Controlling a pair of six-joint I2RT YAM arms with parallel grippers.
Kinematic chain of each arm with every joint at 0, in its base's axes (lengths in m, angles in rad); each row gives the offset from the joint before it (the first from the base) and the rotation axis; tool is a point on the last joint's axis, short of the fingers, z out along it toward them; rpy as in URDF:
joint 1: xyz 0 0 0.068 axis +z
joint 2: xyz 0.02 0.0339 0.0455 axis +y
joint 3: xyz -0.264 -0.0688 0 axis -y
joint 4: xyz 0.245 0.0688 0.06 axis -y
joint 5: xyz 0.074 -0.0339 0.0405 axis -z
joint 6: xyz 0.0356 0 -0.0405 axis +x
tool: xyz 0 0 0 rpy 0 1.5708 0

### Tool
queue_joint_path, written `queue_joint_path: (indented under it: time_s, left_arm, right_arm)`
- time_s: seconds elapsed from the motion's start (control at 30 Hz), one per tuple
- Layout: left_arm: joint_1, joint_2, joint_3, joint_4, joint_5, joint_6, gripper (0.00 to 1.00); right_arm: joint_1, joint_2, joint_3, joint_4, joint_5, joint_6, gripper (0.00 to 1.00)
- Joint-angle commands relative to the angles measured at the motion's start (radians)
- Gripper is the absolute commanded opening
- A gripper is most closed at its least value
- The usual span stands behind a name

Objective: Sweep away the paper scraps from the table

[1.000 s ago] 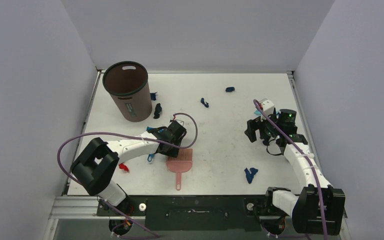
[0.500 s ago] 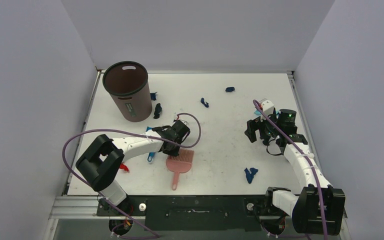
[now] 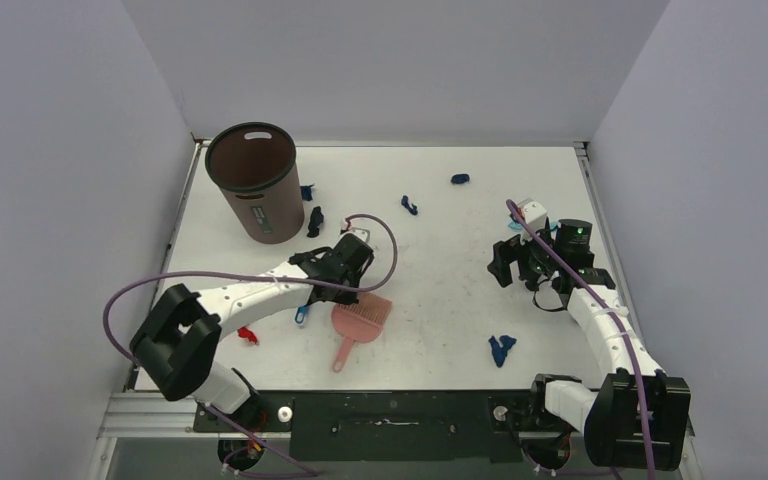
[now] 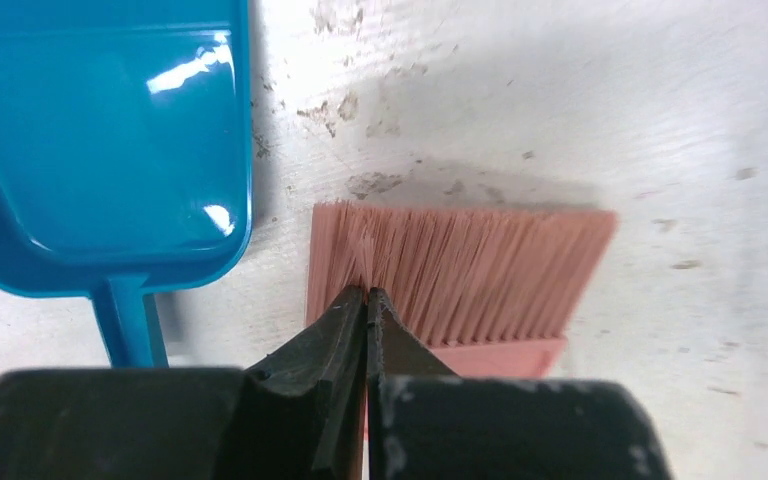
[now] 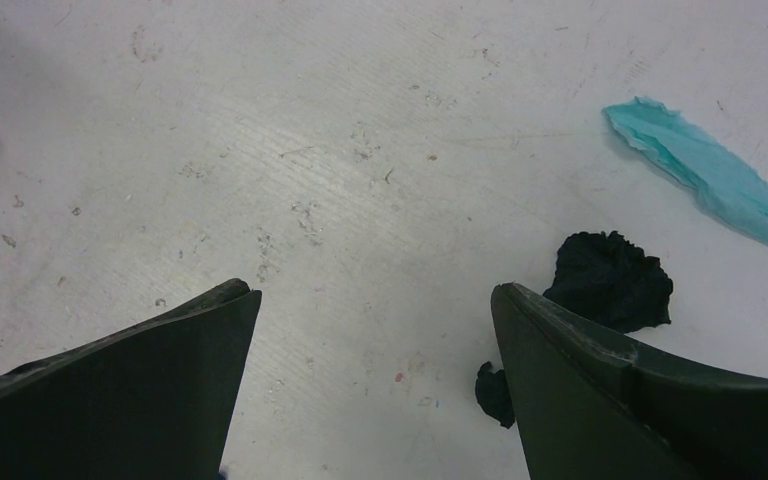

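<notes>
Several dark navy paper scraps lie on the white table (image 3: 440, 300): two beside the bin (image 3: 315, 222), one mid-back (image 3: 409, 205), one further back (image 3: 460, 179), one near the front right (image 3: 501, 347). My left gripper (image 3: 358, 290) (image 4: 367, 292) is shut, its tips resting on the bristles of a pink brush (image 3: 362, 313) (image 4: 460, 275); a few bristles are pinched between the jaws. A blue dustpan (image 4: 100, 140) lies just left of the brush. My right gripper (image 3: 505, 265) (image 5: 375, 300) hangs open over bare table, with a dark scrap (image 5: 610, 280) just beyond its right finger.
A brown bin (image 3: 256, 180) stands upright at the back left. A small red bit (image 3: 247, 335) lies near the left arm. A teal paper strip (image 5: 710, 170) lies beyond the right gripper. Grey walls close in three sides; metal rails edge the table.
My left gripper has closed from part open to fully shut and shifted slightly back. The pink brush has turned, its handle swinging left. The right arm has stayed put.
</notes>
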Motion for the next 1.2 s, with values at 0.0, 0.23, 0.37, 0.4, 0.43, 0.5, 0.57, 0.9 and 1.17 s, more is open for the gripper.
queue_joint_path:
  time_s: [0.0,0.23,0.37,0.4,0.43,0.5,0.57,0.9,1.17]
  left_arm:
    - [0.012,-0.134,-0.011,0.076,0.001,-0.09,0.0]
    - [0.002,-0.178,-0.027,-0.002,-0.032,-0.15,0.53]
    - [-0.034,-0.25,-0.095,-0.059,-0.033,-0.205,0.55]
    - [-0.043,-0.27,-0.116,-0.07,-0.035,-0.217,0.54]
    - [-0.049,-0.29,-0.145,-0.076,-0.036,-0.228,0.51]
    - [-0.057,-0.322,-0.186,-0.076,-0.027,-0.25,0.44]
    - [-0.062,-0.338,-0.217,-0.063,-0.015,-0.261,0.39]
    - [-0.079,-0.267,-0.237,0.034,-0.045,-0.291,0.35]
    - [-0.077,-0.144,-0.152,0.058,-0.083,-0.288,0.29]
  right_arm:
    - [0.007,0.006,0.044,0.027,-0.058,0.0,0.9]
    - [0.009,-0.009,0.044,0.024,-0.054,0.0,0.9]
    - [0.007,-0.02,0.043,0.021,-0.057,-0.002,0.9]
    - [0.007,-0.022,0.042,0.021,-0.059,-0.003,0.9]
    - [0.007,-0.023,0.041,0.021,-0.062,-0.004,0.9]
    - [0.008,-0.018,0.042,0.022,-0.063,-0.007,0.9]
    - [0.011,-0.01,0.047,0.019,-0.063,-0.009,0.9]
    - [0.014,-0.008,0.049,0.009,-0.063,-0.015,0.9]
    - [0.013,-0.018,0.048,-0.001,-0.065,-0.02,0.9]
